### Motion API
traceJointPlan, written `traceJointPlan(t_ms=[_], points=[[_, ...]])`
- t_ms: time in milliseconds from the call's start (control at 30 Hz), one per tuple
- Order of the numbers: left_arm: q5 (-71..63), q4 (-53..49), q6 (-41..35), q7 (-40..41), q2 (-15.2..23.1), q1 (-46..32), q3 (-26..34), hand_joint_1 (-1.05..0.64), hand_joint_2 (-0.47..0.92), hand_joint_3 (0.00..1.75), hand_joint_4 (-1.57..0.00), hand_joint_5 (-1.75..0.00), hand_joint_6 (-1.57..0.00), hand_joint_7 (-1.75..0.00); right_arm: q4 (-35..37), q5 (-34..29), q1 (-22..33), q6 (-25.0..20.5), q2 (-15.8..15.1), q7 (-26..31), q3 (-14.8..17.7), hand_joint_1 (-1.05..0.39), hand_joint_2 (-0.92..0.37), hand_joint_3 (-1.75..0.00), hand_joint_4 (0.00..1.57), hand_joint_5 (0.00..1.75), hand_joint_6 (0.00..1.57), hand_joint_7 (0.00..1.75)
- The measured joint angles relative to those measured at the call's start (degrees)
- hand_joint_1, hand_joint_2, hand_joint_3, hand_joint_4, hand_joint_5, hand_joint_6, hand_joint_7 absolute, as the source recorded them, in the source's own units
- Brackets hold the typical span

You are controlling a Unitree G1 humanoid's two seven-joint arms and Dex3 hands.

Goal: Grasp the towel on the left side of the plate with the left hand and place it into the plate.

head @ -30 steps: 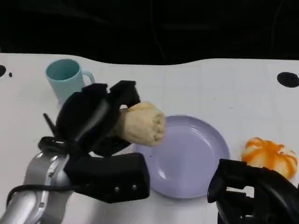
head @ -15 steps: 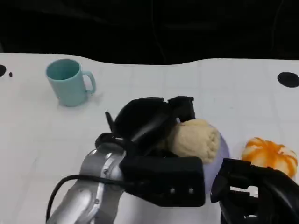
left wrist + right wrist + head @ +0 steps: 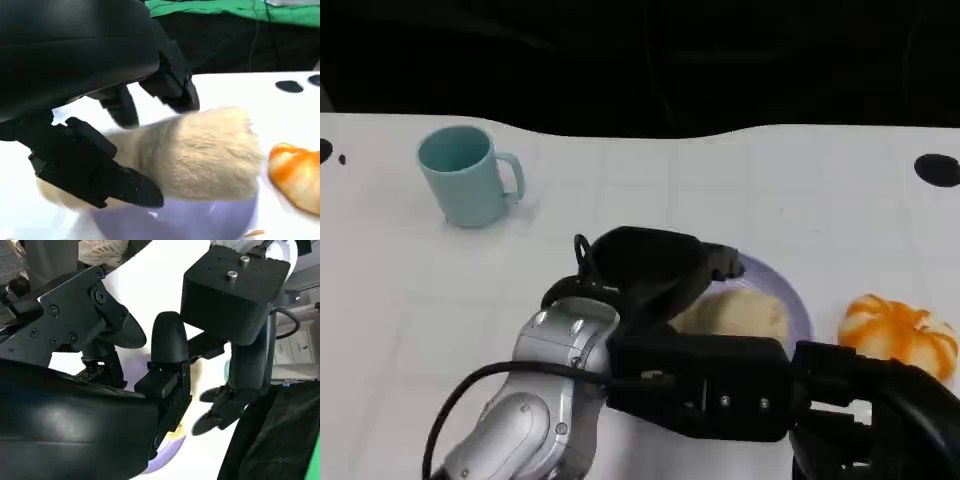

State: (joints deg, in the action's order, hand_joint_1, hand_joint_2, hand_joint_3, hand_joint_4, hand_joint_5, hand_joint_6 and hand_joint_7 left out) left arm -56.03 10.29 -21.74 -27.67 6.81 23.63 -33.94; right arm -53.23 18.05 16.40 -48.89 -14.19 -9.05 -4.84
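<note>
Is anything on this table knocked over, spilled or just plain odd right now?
Nothing stands out. The teal mug stands upright, the orange pumpkin sits beside the purple plate, and the beige towel lies over the plate under the left robot hand. No spill shows.

I see a cream towel [image 3: 735,312], lavender plate [image 3: 798,303], teal mug [image 3: 466,175], orange-and-white striped pumpkin [image 3: 898,333], white counter [image 3: 650,190].
</note>
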Motion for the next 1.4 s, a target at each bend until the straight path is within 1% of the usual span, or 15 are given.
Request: traceJointPlan(t_ms=[133,300,367,633,700,767,867,967,1033,1133,1200,1267,1300,1400], points=[[-0.1,0.9,-0.7,-2.5,0.4,0.0,0.0,-0.74,0.92,0.18,-0.11,-0.38,-0.19,0.0,0.0,0.6,-0.2,0.0,0.0,0.0,0.3,-0.09,-0.51,-1.27,0.75,1.75,0.66,1.55],[0.0,3.1,-0.7,-3.6,1.9,0.0,0.7,-0.75,0.92,0.18,-0.11,-0.38,-0.2,-0.01,0.1,0.5,-0.3,0.0,0.0,0.1,0.1,-0.08,-0.52,-1.27,0.75,1.75,0.67,1.55],[0.2,3.8,-0.6,-3.9,2.7,-0.1,1.2,-0.75,0.92,0.18,-0.12,-0.39,-0.22,-0.01,0.2,0.5,-0.3,0.1,0.0,0.1,0.1,-0.1,-0.52,-1.27,0.74,1.75,0.66,1.55],[4.1,7.2,3.0,-4.3,7.4,-1.6,5.4,-0.7,0.92,0.19,-0.17,-0.43,-0.26,-0.03,-0.1,-0.4,0.3,2.0,0.1,0.8,0.1,-0.1,-0.51,-1.3,0.74,1.75,0.66,1.56],[5.2,8.3,3.9,-4.4,8.3,-1.8,6.5,-0.68,0.92,0.22,-0.18,-0.45,-0.27,-0.03,-0.2,-0.3,0.6,2.4,0.4,0.8,0.2,-0.11,-0.49,-1.31,0.74,1.75,0.66,1.56],[6.7,9.8,4.9,-4.5,9.5,-2.1,8.0,-0.65,0.92,0.21,-0.23,-0.48,-0.3,-0.05,-0.5,-0.2,0.9,2.7,0.9,0.9,0.3,-0.1,-0.49,-1.32,0.74,1.75,0.66,1.56],[10.9,12.0,6.6,-4.6,11.1,-3.8,11.6,-0.63,0.92,0.21,-0.26,-0.5,-0.34,-0.06,-1.1,0.0,1.3,2.7,1.1,1.0,0.5,-0.09,-0.48,-1.34,0.75,1.75,0.66,1.57],[14.5,13.4,7.6,-4.7,12.7,-5.5,14.6,-0.58,0.92,0.21,-0.28,-0.49,-0.37,-0.07,-1.8,0.1,1.5,2.6,1.1,1.2,0.6,-0.08,-0.46,-1.35,0.75,1.75,0.66,1.58],[17.7,14.9,8.0,-4.9,14.1,-7.1,17.4,-0.56,0.92,0.23,-0.31,-0.46,-0.4,-0.06,-3.0,0.4,1.4,1.5,1.0,1.5,0.8,-0.09,-0.45,-1.35,0.74,1.75,0.66,1.57],[22.8,17.0,8.2,-5.5,16.2,-8.8,21.9,-0.54,0.92,0.27,-0.36,-0.43,-0.42,-0.04,-5.3,0.6,0.9,-0.8,-0.8,1.9,1.5,-0.08,-0.43,-1.34,0.74,1.75,0.66,1.56],[25.9,17.8,8.6,-5.7,17.1,-9.9,24.2,-0.52,0.92,0.26,-0.46,-0.42,-0.46,-0.04,-5.9,1.6,0.3,-1.5,-2.3,1.9,3.0,-0.05,-0.46,-1.33,0.73,1.75,0.65,1.56],[29.4,18.6,8.9,-5.8,17.4,-11.4,26.2,-0.49,0.92,0.24,-0.53,-0.43,-0.5,-0.05,-6.2,4.2,0.3,-1.5,-3.6,1.9,5.0,-0.04,-0.49,-1.29,0.72,1.75,0.64,1.56],[31.2,19.0,8.9,-5.8,17.3,-12.1,27.1,-0.48,0.92,0.24,-0.59,-0.42,-0.55,-0.05,-6.3,5.5,0.7,-1.4,-4.4,1.9,5.8,-0.03,-0.51,-1.28,0.71,1.75,0.63,1.56],[36.0,20.8,8.9,-5.7,16.9,-14.4,30.2,-0.43,0.92,0.27,-0.68,-0.41,-0.62,-0.06,-6.4,8.0,3.5,-0.5,-6.9,1.9,8.0,-0.01,-0.54,-1.28,0.69,1.75,0.62,1.57]])
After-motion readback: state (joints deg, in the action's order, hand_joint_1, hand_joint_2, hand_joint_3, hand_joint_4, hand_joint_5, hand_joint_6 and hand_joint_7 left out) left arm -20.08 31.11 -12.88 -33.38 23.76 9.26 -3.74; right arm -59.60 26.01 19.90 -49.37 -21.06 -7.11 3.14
